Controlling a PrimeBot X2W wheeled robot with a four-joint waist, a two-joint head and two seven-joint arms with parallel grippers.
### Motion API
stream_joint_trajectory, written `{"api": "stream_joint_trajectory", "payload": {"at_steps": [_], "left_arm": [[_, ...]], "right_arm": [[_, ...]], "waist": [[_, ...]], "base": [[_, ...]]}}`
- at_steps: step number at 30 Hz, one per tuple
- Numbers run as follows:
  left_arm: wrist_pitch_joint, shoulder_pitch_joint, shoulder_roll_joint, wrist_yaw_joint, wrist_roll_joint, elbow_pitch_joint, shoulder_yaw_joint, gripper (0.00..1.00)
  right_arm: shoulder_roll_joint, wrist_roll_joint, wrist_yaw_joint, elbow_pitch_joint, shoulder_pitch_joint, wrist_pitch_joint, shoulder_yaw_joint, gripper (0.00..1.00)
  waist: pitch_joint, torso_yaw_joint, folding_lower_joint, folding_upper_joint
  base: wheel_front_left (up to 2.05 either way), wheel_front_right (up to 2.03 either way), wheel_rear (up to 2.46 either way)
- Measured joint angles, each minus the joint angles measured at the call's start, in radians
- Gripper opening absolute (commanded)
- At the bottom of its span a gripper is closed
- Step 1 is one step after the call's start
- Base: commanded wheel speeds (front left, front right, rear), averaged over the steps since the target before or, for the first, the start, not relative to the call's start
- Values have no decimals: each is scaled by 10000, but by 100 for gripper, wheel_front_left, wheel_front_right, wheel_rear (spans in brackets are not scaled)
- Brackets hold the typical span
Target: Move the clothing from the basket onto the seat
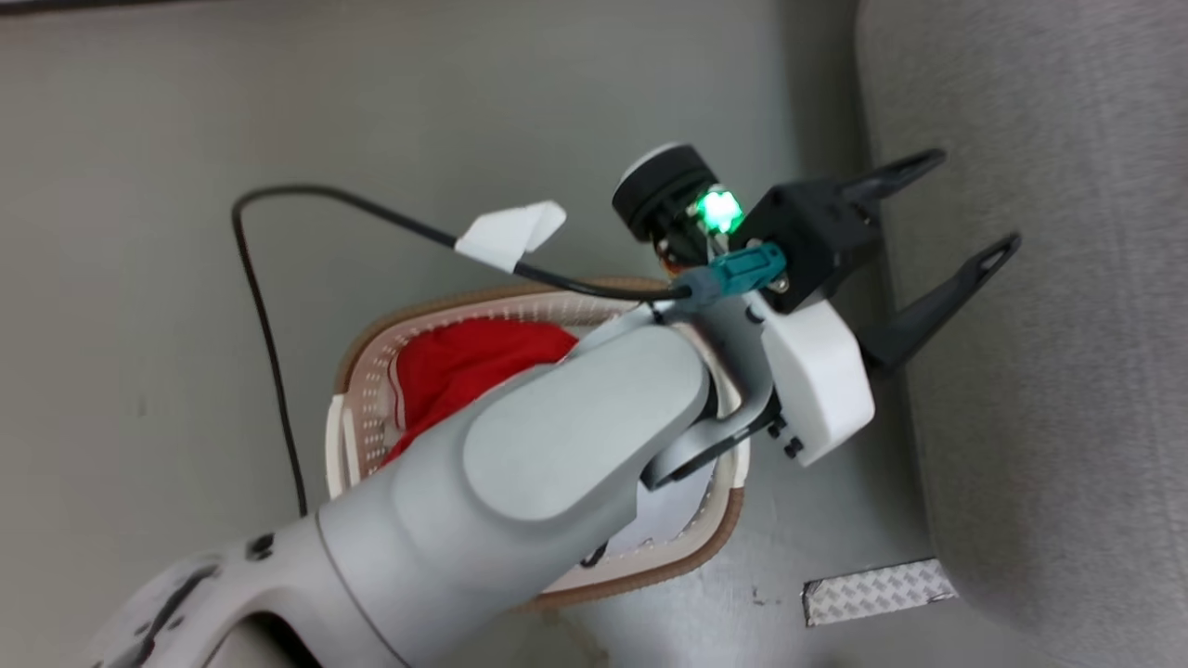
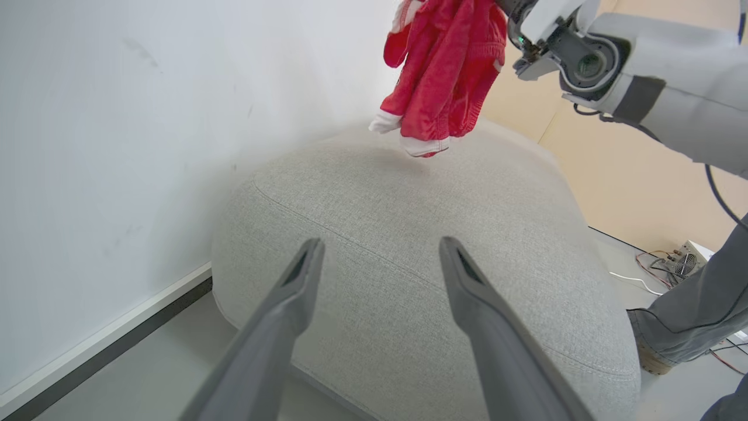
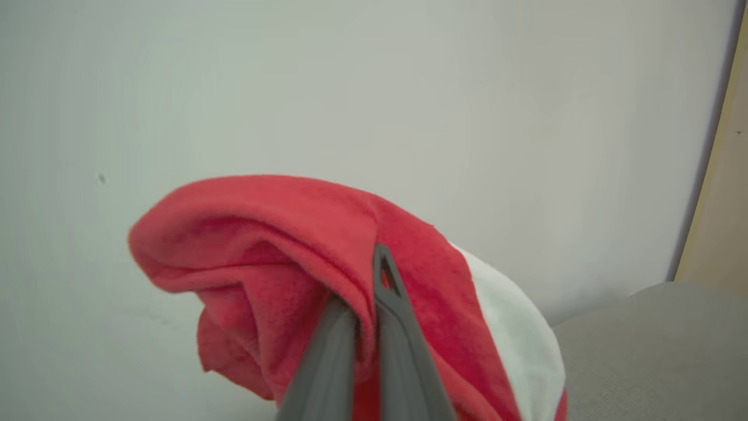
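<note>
- The right gripper (image 3: 367,286) has its two dark fingers pressed together on a fold of a red garment (image 3: 263,234). The cloth is draped over the fingertips, with a white panel at 4 o'clock of the pinch.
- In the left wrist view the same red garment (image 2: 447,64) hangs bunched at 12 o'clock from the end of the right arm (image 2: 660,88). Its white-trimmed hems dangle over the far part of the seat (image 2: 380,193). Whether the lowest hem touches the upholstery cannot be told.
- The left gripper (image 2: 381,245) is spread wide and holds nothing. Its fingers point across the rounded grey top of the seat.
- In the head view the left gripper (image 1: 970,202) sits at 2 o'clock, its fingertips over the edge of the seat (image 1: 1049,371), which runs down the 3 o'clock side.
- The basket (image 1: 357,408) stands on the floor near the centre, largely covered by the pale left forearm. More red clothing (image 1: 473,357) lies inside it toward 10 o'clock.
- A black cable (image 1: 269,343) loops from the left gripper through the air at 9 o'clock.
- A person's leg (image 2: 695,304) in grey trousers stands at 4 o'clock of the left wrist view, just beside the seat.
</note>
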Motion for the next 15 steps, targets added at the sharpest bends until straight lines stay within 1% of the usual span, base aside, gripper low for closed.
{"api": "stream_joint_trajectory", "payload": {"at_steps": [3, 5, 8, 9, 10, 11, 12, 15], "left_arm": [[-19, -487, -61, -15, 92, 163, -125, 100], [-88, -749, -81, -42, 94, 278, -188, 100], [-146, -972, -100, -40, 82, 391, -334, 100], [-186, -1017, -102, -31, 61, 426, -385, 100], [-199, -1051, -105, 6, 15, 454, -420, 100], [-255, -1081, -105, 23, -15, 508, -458, 100], [-276, -1107, -104, 50, -25, 564, -491, 100], [-451, -1134, -105, 96, -134, 790, -548, 100]], "right_arm": [[-42, -667, 0, 1214, -879, -31, -514, 0], [-31, -1308, 0, 2054, -1299, -35, -934, 0], [251, -2243, 0, 3026, -1538, -44, -1358, 0], [449, -2479, 0, 3306, -1550, -46, -1473, 7], [658, -2652, 0, 3574, -1546, -44, -1536, 24], [848, -2959, 0, 3785, -1537, -44, -1551, 78], [984, -3135, 0, 3937, -1540, -42, -1647, 100], [1097, -3501, 0, 4023, -1511, -46, -1971, 100]], "waist": [[443, 161, 0, 0], [725, 250, 0, 0], [1069, 385, 0, 0], [1155, 433, 0, 0], [1216, 472, 0, 0], [1264, 497, 0, 0], [1285, 502, 0, 0], [1171, 474, -2, -1]], "base": [[0, 0, 0], [0, 0, 0], [0, 0, 0], [0, 0, 0], [0, 0, 0], [0, 0, 0], [0, 0, 0], [0, 0, 0]]}}
